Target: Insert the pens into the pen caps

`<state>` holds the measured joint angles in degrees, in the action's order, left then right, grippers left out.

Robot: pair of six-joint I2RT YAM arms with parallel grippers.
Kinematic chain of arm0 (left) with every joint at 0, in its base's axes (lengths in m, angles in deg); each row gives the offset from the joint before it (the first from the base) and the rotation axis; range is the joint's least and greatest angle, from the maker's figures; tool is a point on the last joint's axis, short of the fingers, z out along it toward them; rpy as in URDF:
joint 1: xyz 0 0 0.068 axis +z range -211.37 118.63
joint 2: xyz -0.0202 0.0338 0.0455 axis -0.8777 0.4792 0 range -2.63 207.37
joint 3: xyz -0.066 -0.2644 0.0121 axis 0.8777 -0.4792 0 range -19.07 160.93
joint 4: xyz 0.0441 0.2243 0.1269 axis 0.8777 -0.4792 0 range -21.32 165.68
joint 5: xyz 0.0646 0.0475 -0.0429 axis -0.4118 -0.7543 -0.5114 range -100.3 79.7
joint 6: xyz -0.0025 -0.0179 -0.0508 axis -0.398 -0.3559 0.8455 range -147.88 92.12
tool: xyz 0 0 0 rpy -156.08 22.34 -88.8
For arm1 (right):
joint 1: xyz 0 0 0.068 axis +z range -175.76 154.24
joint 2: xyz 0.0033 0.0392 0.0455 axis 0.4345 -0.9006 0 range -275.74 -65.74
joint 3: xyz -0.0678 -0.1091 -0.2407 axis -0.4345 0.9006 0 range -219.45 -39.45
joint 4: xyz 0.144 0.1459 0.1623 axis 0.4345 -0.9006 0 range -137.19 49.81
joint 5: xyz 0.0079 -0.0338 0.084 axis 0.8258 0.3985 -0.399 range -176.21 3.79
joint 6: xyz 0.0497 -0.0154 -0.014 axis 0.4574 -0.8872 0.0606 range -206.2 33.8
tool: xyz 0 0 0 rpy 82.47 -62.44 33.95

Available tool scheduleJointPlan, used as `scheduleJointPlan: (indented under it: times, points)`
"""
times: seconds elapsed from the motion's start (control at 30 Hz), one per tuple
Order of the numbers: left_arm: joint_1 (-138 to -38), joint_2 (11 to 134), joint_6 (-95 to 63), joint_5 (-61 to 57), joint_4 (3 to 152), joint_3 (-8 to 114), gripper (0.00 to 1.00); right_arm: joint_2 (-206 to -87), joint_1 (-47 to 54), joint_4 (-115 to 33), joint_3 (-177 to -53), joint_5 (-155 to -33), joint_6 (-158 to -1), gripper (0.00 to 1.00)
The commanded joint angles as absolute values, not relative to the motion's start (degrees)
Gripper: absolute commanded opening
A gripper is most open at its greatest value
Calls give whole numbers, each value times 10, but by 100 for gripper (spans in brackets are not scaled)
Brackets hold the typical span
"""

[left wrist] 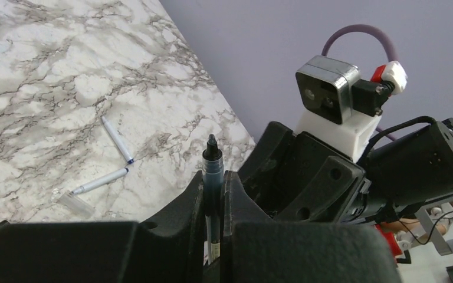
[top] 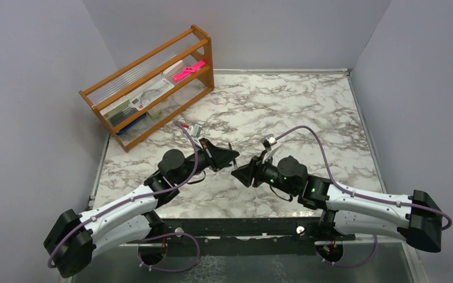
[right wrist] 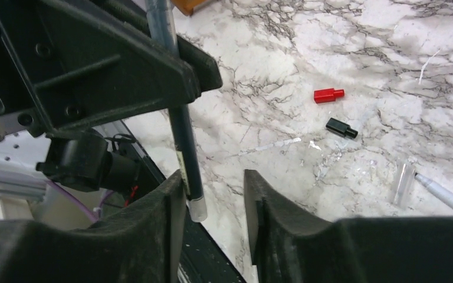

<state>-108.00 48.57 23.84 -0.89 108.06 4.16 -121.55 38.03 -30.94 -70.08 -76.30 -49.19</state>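
Observation:
My left gripper (left wrist: 213,180) is shut on a black pen (left wrist: 212,168), whose tip sticks up past the fingertips. In the right wrist view that same black pen (right wrist: 183,135) hangs down from the left gripper (right wrist: 124,76). Its pale end lies against the inner face of one finger of my right gripper (right wrist: 215,183), whose jaws stand apart and open. On the marble lie a red cap (right wrist: 328,95), a black cap (right wrist: 341,128), a clear cap (right wrist: 404,184) and a white pen (right wrist: 445,197). Two white pens (left wrist: 117,138) (left wrist: 100,181) lie in a V beside the clear cap (left wrist: 75,203). From above, both grippers (top: 231,156) (top: 240,171) meet mid-table.
A wooden rack (top: 153,82) stands at the back left with a flat pink object (top: 189,71) on its shelf. Grey walls close the table on three sides. A dark rail (top: 236,227) runs along the near edge between the arm bases.

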Motion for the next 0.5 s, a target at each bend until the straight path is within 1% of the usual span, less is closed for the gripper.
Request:
scheduleJointPlan:
  times: [0.0,0.1,0.13,0.17,0.2,0.23,0.27,0.3,0.33,0.37,0.47]
  points:
    - [-1082,495,231,-18,1096,77,0,-1205,380,-287,-691,-780,-485,33]
    - [-1082,511,235,-6,1096,85,0,-1200,380,-284,-692,-782,-488,8]
    - [-1082,516,236,-5,1096,85,0,-1197,380,-282,-692,-784,-491,3]
    - [-1082,519,239,-5,1096,84,1,-1196,380,-278,-692,-785,-493,1]
    - [-1082,521,242,-5,1097,81,10,-1194,380,-271,-692,-787,-495,1]
    - [-1082,522,245,-7,1098,77,23,-1194,380,-264,-691,-789,-495,1]
    - [-1083,522,248,-11,1102,72,38,-1194,380,-255,-689,-790,-493,1]
    - [-1085,519,249,-17,1106,67,51,-1194,381,-241,-686,-791,-490,1]
    - [-1086,515,252,-23,1111,61,59,-1194,380,-221,-683,-793,-486,1]
    - [-1087,510,253,-28,1114,56,64,-1195,381,-208,-680,-793,-480,1]
    - [-1088,498,251,-35,1117,50,64,-1204,380,-180,-678,-791,-469,1]
